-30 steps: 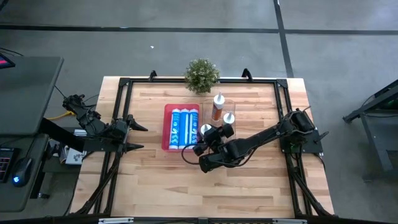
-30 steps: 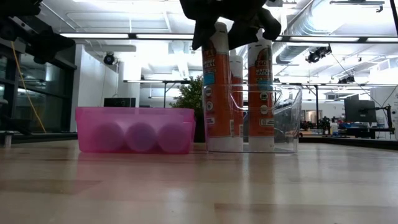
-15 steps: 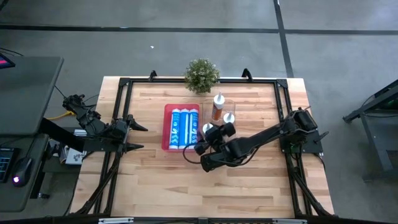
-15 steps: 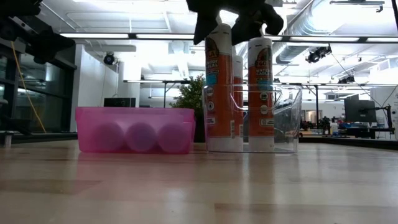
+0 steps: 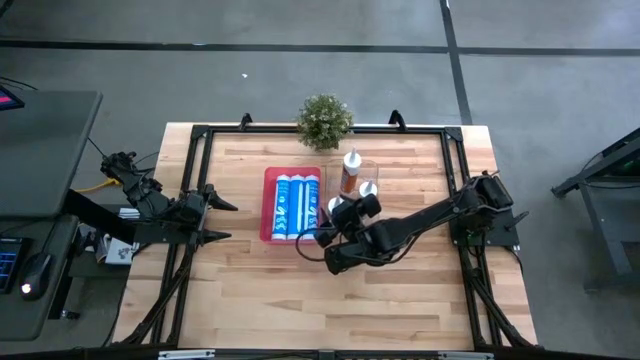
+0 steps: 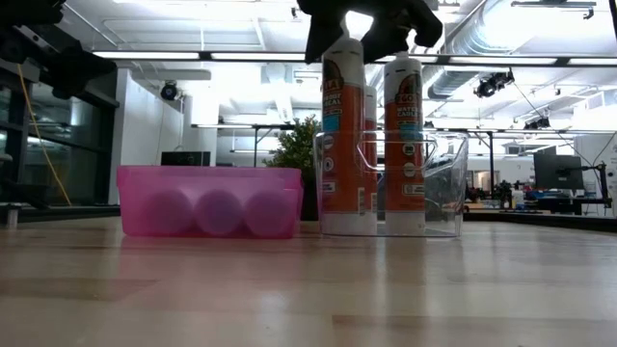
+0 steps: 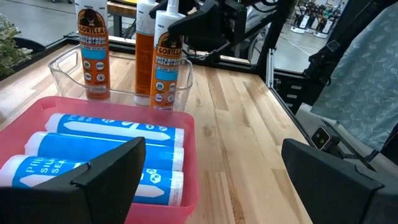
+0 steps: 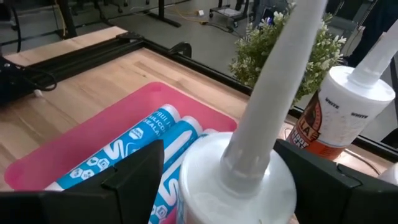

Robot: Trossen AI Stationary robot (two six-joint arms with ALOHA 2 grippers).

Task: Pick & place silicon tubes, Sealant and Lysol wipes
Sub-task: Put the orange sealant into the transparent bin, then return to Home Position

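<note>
I see a light wooden table (image 5: 400,290) with a black frame along its edges. Near its middle sits a pink tray (image 5: 268,215). Just beside it, toward the right edge, stands a clear bin (image 6: 443,207). A small potted plant (image 5: 324,121) sits at the middle of the far edge.

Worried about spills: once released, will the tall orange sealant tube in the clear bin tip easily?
Probably tippy: the sealant tube is tall and narrow. The clear bin would likely catch it. The right gripper is open around its top.
</note>
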